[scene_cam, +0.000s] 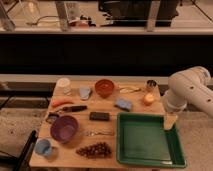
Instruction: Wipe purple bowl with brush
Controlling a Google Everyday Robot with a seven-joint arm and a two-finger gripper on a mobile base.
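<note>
The purple bowl [64,128] stands upright at the front left of the wooden table [137,111]. The brush [74,108], slim and dark, lies flat just behind the bowl, next to an orange carrot-like piece [61,102]. My white arm [190,90] comes in from the right. My gripper [170,121] hangs over the back right corner of the green tray [147,150], far to the right of the bowl and the brush, and holds nothing that I can see.
A small blue cup [43,147] sits front left and dark grapes [94,149] front middle. A fork [99,133] and a black block [99,116] lie mid-table. Behind are an orange-brown bowl [104,87], white cup [63,85], blue sponge [123,104], banana [130,89], metal cup [151,85] and orange fruit [148,99].
</note>
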